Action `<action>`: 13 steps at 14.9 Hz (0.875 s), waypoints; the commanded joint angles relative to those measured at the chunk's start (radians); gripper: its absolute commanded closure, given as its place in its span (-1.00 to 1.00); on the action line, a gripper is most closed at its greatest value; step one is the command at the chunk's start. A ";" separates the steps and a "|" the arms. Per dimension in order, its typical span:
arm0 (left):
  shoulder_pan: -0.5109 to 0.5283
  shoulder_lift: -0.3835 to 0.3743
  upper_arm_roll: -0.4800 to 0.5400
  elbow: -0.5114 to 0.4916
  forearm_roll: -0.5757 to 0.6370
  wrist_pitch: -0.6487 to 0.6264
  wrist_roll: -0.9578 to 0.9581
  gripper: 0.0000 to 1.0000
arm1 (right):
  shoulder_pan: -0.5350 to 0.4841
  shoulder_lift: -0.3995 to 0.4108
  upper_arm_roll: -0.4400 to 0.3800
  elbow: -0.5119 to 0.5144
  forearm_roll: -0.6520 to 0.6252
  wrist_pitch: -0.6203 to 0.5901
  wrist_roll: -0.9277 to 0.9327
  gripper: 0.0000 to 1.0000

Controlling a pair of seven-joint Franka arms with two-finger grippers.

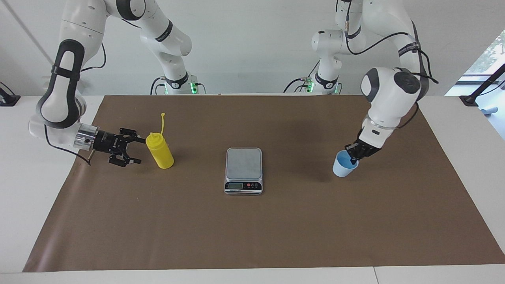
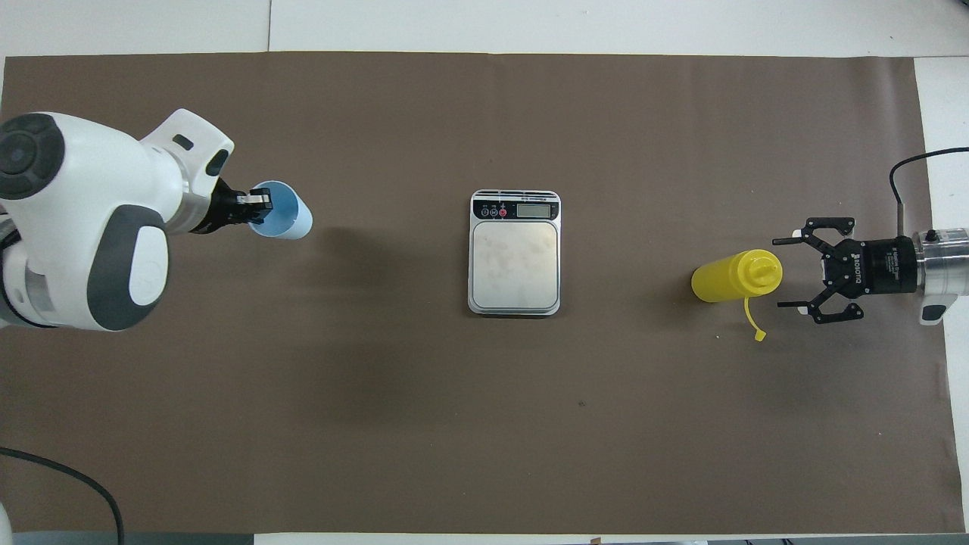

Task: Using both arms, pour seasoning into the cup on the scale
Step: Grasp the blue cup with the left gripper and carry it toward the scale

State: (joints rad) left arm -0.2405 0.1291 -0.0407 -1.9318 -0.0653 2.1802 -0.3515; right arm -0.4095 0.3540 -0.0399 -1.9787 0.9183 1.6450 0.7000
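Note:
The seasoning, a yellow squeeze bottle [image 1: 159, 152] [image 2: 734, 276], stands upright on the mat toward the right arm's end, its cap strap sticking up. My right gripper [image 1: 140, 150] [image 2: 781, 273] lies level beside it, open, with its fingertips at the bottle's top and not touching. The pale blue cup [image 1: 344, 165] [image 2: 284, 221] hangs about upright just above the mat between the left arm's end and the scale, and my left gripper [image 1: 352, 156] [image 2: 257, 208] is shut on its rim. The scale [image 1: 244, 163] [image 2: 515, 257] sits mid-table with a bare platform.
A brown mat [image 1: 252, 228] covers most of the white table. My two white arms with green-lit bases [image 1: 177, 85] [image 1: 324, 85] stand at the robots' edge. A black cable [image 2: 76, 477] curls over the mat corner at the left arm's end.

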 commanded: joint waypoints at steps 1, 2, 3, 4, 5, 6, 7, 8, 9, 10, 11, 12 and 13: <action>-0.124 0.000 0.016 -0.004 0.018 -0.002 -0.159 1.00 | 0.000 -0.018 0.003 -0.048 0.048 0.001 -0.057 -1.00; -0.184 0.004 0.016 -0.003 0.056 0.003 -0.260 1.00 | 0.001 -0.020 0.005 -0.055 0.051 0.002 -0.069 -1.00; -0.230 0.007 0.015 0.002 0.083 0.018 -0.352 1.00 | 0.002 -0.021 0.006 -0.061 0.051 0.006 -0.071 -1.00; -0.273 0.015 0.015 0.011 0.094 0.035 -0.427 1.00 | 0.002 -0.021 0.008 -0.063 0.051 0.007 -0.071 -1.00; -0.301 0.023 0.015 0.032 0.096 0.035 -0.475 1.00 | 0.015 -0.021 0.008 -0.065 0.051 0.010 -0.071 -1.00; -0.322 0.026 0.015 0.060 0.096 0.027 -0.506 1.00 | 0.032 -0.021 0.006 -0.065 0.051 0.013 -0.071 -1.00; -0.345 0.043 0.013 0.086 0.096 0.023 -0.542 1.00 | 0.035 -0.021 0.006 -0.065 0.051 0.018 -0.071 -1.00; -0.374 0.070 0.013 0.124 0.094 0.016 -0.588 1.00 | 0.035 -0.021 0.006 -0.066 0.051 0.018 -0.071 -1.00; -0.403 0.117 0.013 0.173 0.096 0.009 -0.633 1.00 | 0.037 -0.021 0.006 -0.066 0.051 0.018 -0.071 -1.00; -0.422 0.157 0.013 0.224 0.096 0.001 -0.661 1.00 | 0.037 -0.023 0.006 -0.068 0.051 0.018 -0.071 -1.00; -0.436 0.196 0.013 0.265 0.096 -0.005 -0.681 1.00 | 0.038 -0.023 0.008 -0.068 0.051 0.018 -0.071 -1.00; -0.451 0.228 0.015 0.296 0.097 -0.011 -0.701 1.00 | 0.038 -0.023 0.008 -0.068 0.051 0.018 -0.071 -1.00; -0.463 0.260 0.015 0.315 0.099 -0.014 -0.714 1.00 | 0.040 -0.023 0.008 -0.066 0.051 0.018 -0.070 -1.00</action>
State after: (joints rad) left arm -0.6703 0.2879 -0.0428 -1.7224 0.0107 2.2012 -1.0178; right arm -0.3676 0.3530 -0.0346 -2.0173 0.9434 1.6472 0.6571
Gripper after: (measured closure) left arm 0.969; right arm 0.000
